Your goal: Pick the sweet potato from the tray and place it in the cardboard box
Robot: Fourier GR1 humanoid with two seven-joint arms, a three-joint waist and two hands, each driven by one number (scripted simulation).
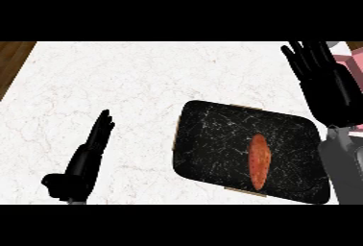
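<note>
White counter (142, 86); slim orange-ish sweet potato (259, 161).

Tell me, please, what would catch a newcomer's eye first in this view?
The orange sweet potato stands out, lying lengthwise on the dark marbled tray at the counter's right. Above it, the right hand is open near the upper right corner, while the left hand rests open at lower left.

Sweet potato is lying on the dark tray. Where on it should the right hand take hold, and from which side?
Probably round the middle of the sweet potato, from above. It lies flat and lengthwise on the tray, long and slim, tapering at both ends, so the thicker middle gives the fingers most to close on across its width. The right hand is open beyond the tray's far right corner.
</note>
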